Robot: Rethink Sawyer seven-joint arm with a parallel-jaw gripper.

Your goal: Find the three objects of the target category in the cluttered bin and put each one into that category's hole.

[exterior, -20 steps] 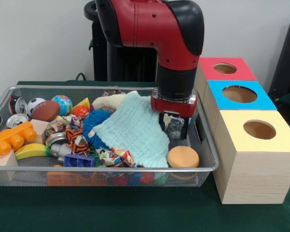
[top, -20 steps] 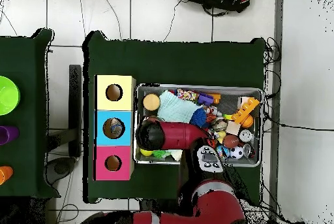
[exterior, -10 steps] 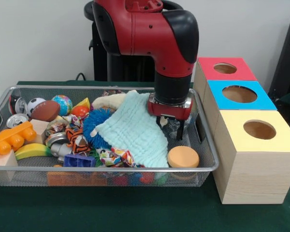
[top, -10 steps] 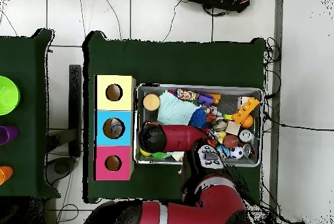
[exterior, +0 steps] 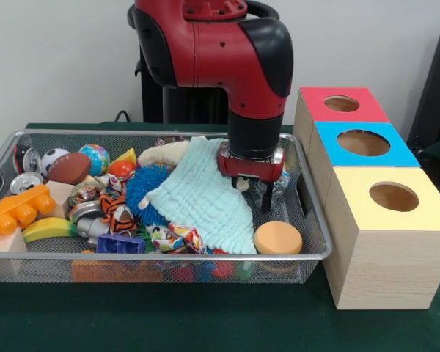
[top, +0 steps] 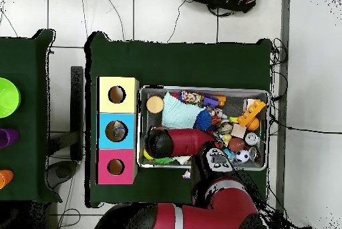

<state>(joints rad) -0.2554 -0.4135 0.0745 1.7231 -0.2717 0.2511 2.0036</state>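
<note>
The wire mesh bin [exterior: 169, 257] holds mixed clutter; it also shows in the overhead view [top: 262, 93]. One clear wrinkled bottle [exterior: 274, 188] with a bit of blue lies at the bin's right end, partly hidden. My gripper [exterior: 254, 192] hangs low in the bin right at this bottle, by the edge of a mint cloth [exterior: 205, 198]. The gripper is open and does not grip the bottle. In the overhead view the arm [top: 167, 143] hides the gripper. The blue-topped box's hole [exterior: 364, 142] is to the right; from overhead something multicoloured shows inside it [top: 117, 131]. No other bottle shows.
The red-topped box's hole [exterior: 342, 103] and the yellow-topped box's hole [exterior: 393, 196] flank the blue one. An orange round lid [exterior: 278, 238], a blue spiky ball [exterior: 143, 187], a metal can [exterior: 26, 182], a football [exterior: 68, 169] and an orange brick [exterior: 15, 209] lie in the bin.
The arm and gripper have shifted a little to the left in the front view, toward the cloth. The bottle has barely moved.
</note>
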